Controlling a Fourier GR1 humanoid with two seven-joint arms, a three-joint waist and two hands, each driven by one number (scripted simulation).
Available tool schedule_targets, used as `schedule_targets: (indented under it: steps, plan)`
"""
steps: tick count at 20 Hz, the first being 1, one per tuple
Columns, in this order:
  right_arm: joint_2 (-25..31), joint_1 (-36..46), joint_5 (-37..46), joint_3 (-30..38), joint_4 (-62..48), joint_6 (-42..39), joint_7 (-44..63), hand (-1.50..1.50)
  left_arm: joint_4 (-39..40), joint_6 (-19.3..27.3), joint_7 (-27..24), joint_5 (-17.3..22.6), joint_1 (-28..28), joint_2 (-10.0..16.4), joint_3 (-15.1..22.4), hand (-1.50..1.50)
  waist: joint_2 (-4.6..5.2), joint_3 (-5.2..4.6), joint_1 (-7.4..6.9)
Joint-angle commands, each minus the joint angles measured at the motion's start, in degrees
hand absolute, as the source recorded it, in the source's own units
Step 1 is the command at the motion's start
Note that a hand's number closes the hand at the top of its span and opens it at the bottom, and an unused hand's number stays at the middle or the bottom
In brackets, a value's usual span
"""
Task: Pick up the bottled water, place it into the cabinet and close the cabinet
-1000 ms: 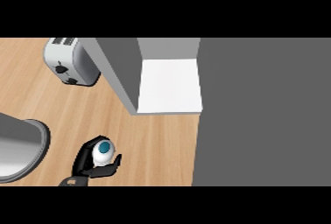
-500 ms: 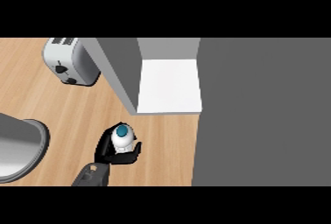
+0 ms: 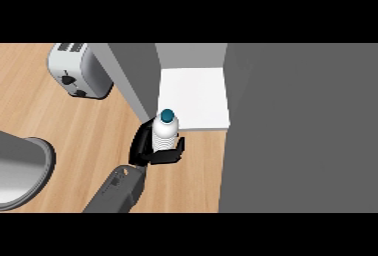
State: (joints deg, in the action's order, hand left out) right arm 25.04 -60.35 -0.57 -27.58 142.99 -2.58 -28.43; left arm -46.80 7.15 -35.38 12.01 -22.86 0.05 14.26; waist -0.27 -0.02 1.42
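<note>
the bottled water is upright in the left hand, whose fingers curl round its body below the blue cap. it is held at the front left corner of the cabinet, with the cap just over the edge of the white shelf floor and the body not yet inside. so the pick looks done. what remains is carrying the bottle in, letting go and closing up. the grey door, right of the cabinet opening, stands open. the toaster sits on the desk left of the cabinet, well apart from the bottle.
</note>
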Motion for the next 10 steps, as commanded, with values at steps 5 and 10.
schedule_targets:
  steps: [5, 10]
  plan:
    - [0.74, -2.73, -2.38, 1.62, 3.27, -0.47, -2.49, -1.5, -1.35, 11.9, 10.87, 9.36, -11.18, -0.05, 7.15, 1.5, 0.23, 0.0, 0.6]
    - [1.72, -2.89, -4.57, 3.94, 5.8, -1.05, -2.47, -1.5, 3.39, 19.07, 14.8, 13.33, -19.69, -0.05, 9.81, 1.5, 0.48, -0.01, 1.71]
